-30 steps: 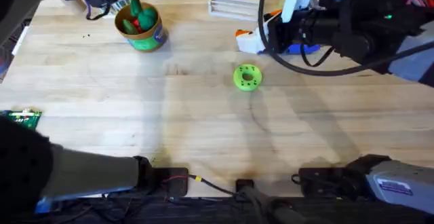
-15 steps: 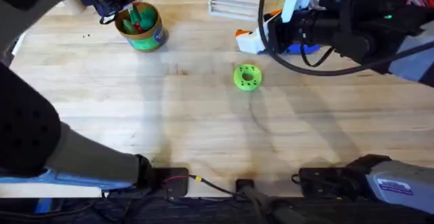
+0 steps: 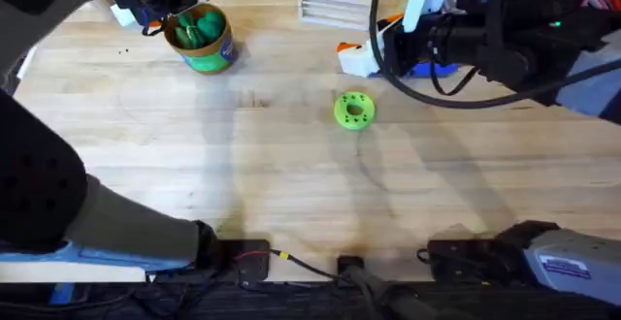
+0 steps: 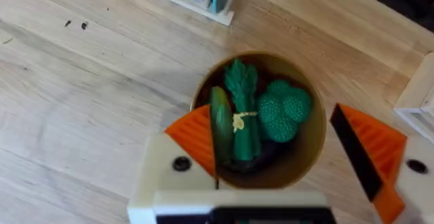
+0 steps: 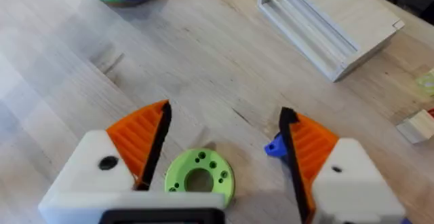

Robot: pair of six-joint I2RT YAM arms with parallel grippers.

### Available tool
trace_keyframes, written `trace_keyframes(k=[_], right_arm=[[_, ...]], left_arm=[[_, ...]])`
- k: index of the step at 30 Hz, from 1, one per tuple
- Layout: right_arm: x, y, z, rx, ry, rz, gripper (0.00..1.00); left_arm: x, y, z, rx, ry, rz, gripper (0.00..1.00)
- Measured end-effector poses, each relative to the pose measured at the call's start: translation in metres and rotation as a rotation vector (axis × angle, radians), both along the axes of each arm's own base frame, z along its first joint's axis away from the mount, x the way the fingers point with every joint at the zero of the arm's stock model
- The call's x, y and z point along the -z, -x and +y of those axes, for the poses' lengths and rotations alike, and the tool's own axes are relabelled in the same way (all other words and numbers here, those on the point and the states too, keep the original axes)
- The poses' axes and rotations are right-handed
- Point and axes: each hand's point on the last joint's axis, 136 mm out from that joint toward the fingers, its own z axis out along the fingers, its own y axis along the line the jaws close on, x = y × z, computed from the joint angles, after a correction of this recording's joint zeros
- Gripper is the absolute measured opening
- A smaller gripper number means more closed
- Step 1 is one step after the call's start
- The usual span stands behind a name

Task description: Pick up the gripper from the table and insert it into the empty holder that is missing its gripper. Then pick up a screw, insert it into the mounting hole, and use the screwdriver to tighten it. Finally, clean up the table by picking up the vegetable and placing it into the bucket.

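Bucket [image 4: 308, 139] with vegetables [image 4: 261, 112] inside, under wide-spread left claw [image 4: 281, 156]; right claw [image 5: 224, 149] wide too.

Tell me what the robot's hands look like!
Each hand has two chunky white finger blocks with orange ribbed pads and a dark screw hole in each block. The left hand and right hand look alike. The arms are black with black cables looping around them, and the near parts have pale grey covers.

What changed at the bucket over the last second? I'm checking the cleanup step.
The left gripper, open over the bucket, shifted slightly, and the green vegetable settled lower inside, no longer sticking up. The right gripper, green disc and bucket stayed put.
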Motion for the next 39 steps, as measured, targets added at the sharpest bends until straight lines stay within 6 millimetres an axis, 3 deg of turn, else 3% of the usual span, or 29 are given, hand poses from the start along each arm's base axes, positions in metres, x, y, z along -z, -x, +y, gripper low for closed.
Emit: trace_keyframes(k=[5, 8, 13, 18, 21, 24, 26, 28, 33, 34, 39], right_arm=[[0.000, 0.000, 0.000, 0.000, 0.000, 0.000, 0.992], [0.000, 0.000, 0.000, 0.000, 0.000, 0.000, 0.992], [0.000, 0.000, 0.000, 0.000, 0.001, 0.002, 0.991], [0.002, 0.002, -0.001, 0.000, 0.008, 0.021, 0.991], [-0.005, 0.004, -0.002, 0.004, 0.014, 0.049, 0.991], [-0.022, 0.003, -0.001, 0.006, 0.016, 0.055, 0.993], [-0.035, 0.002, -0.001, 0.007, 0.014, 0.056, 0.992], [-0.047, 0.003, -0.001, 0.007, 0.016, 0.061, 0.991], [-0.059, 0.008, -0.009, 0.022, 0.031, 0.105, 0.992], [-0.061, 0.009, -0.011, 0.027, 0.034, 0.115, 0.992], [-0.066, 0.014, -0.020, 0.045, 0.049, 0.155, 0.993]], left_arm=[[-0.001, 0.000, -0.001, 0.002, 0.002, -0.002, 0.992], [-0.011, 0.002, -0.002, 0.006, 0.000, -0.024, 0.993], [-0.059, 0.015, -0.012, 0.065, -0.048, -0.114, 0.995], [-0.100, 0.049, -0.045, 0.240, -0.154, -0.139, 0.971], [-0.106, 0.075, -0.069, 0.387, -0.225, -0.095, 0.795], [-0.105, 0.099, -0.091, 0.525, -0.280, -0.049, 0.409], [-0.105, 0.114, -0.106, 0.609, -0.306, -0.028, 0.085], [-0.107, 0.126, -0.117, 0.673, -0.326, -0.021, 0.013], [-0.117, 0.151, -0.136, 0.765, -0.349, -0.039, 0.014], [-0.119, 0.154, -0.138, 0.781, -0.355, -0.043, 0.058], [-0.129, 0.170, -0.144, 0.812, -0.364, -0.075, 0.865]])
